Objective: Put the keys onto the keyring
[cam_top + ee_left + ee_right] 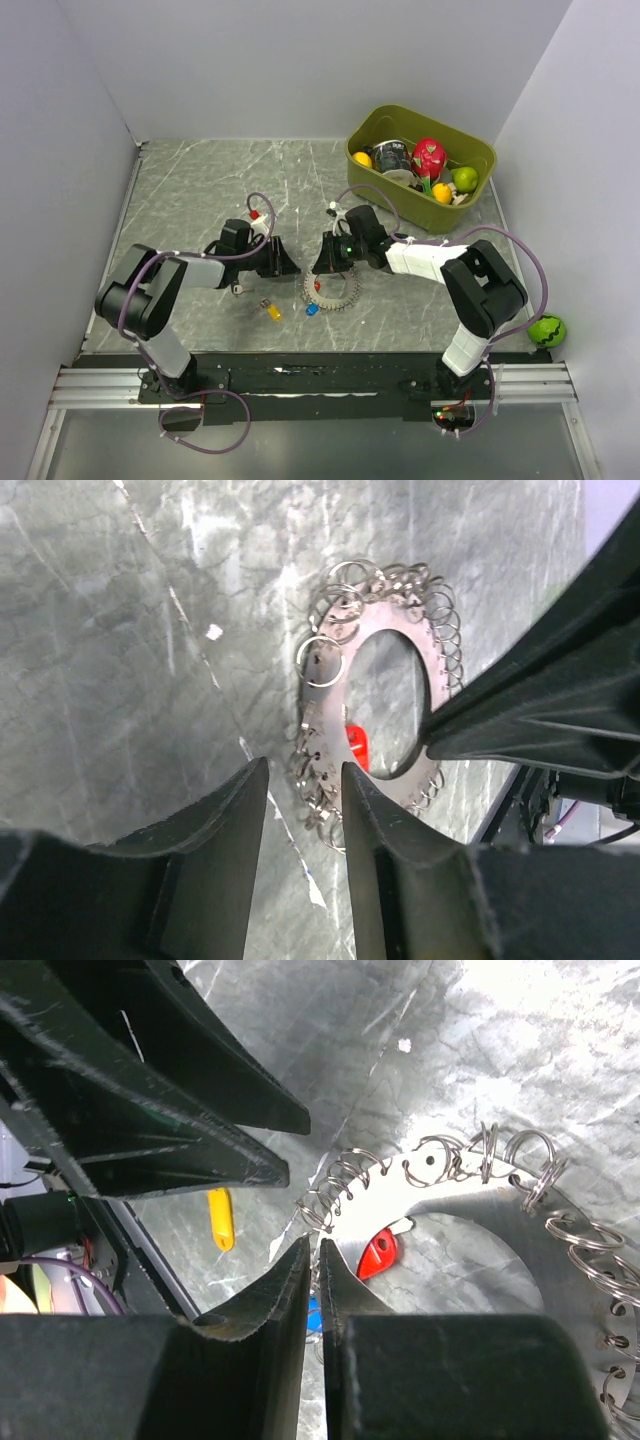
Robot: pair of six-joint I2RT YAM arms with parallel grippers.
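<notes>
The keyring (333, 292) is a flat metal ring edged with several small split rings and lies on the grey marble table. A red-capped key (378, 1252) and a blue-capped key (313, 1315) hang on it. My right gripper (313, 1255) is shut on the keyring's (470, 1175) far rim. My left gripper (303, 778) is open, its tips at the left edge of the keyring (385, 630), not gripping it. The yellow-capped key (272, 311) lies loose on the table left of the ring, and also shows in the right wrist view (220, 1217). A small silver key (237, 289) lies further left.
An olive-green bin (478, 143) holding toy fruit and a cup stands at the back right. A green ball (547, 330) lies beyond the table's right edge. Grey walls close in the left, back and right sides.
</notes>
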